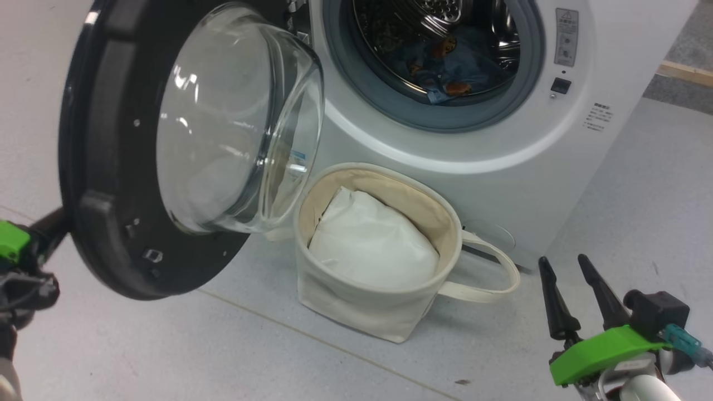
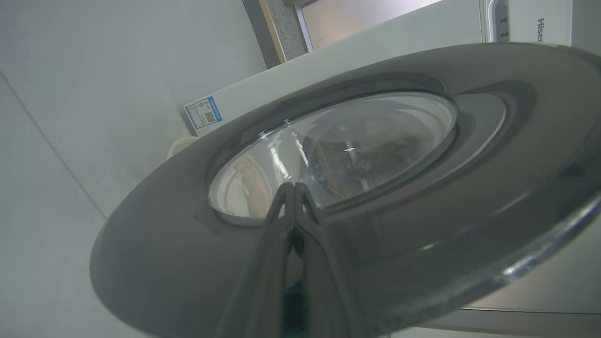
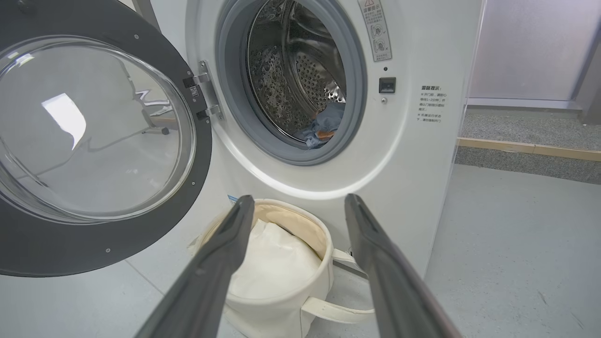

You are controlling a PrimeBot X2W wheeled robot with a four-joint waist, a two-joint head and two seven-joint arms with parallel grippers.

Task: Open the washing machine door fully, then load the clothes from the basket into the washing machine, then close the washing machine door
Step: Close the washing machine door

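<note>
- Logged clothes (image 1: 440,61) inside drum (image 1: 490,33) of washer (image 1: 501,178), low and close to front lip, blue fabric with orange prints; judged loading step complete
- Checked grey seal (image 1: 535,72): fabric lying just behind it, not seen draped over; worth confirming before latching, to avoid pinching cloth
- Noted door (image 1: 89,167) hanging out on hinge (image 3: 203,96) at washer's left side, inner face and glass bowl (image 1: 234,122) turned toward opening; judged closing as step in hand
- Noted bowl close above basket (image 1: 356,312) rim in head view, apart from it in right wrist view; contact not confirmed
- Found basket on floor (image 1: 223,356) just beside washer front, under opening, presumably put there for short lift into drum; holding plain white bundle (image 1: 373,250), not part of load
- Found left gripper (image 2: 295,188) behind door, fingers pressed together with nothing between, tips seemingly touching outer face near its free edge; read as shut pair serving as one stiff pusher, set on side away from hinge for leverage
- Found right gripper (image 1: 562,260) low at right, jaws spread and empty, well apart from door and basket; read as parked out of door's swing path
- Expect next move to need steady push along door's arc until latch, minding basket rim
</note>
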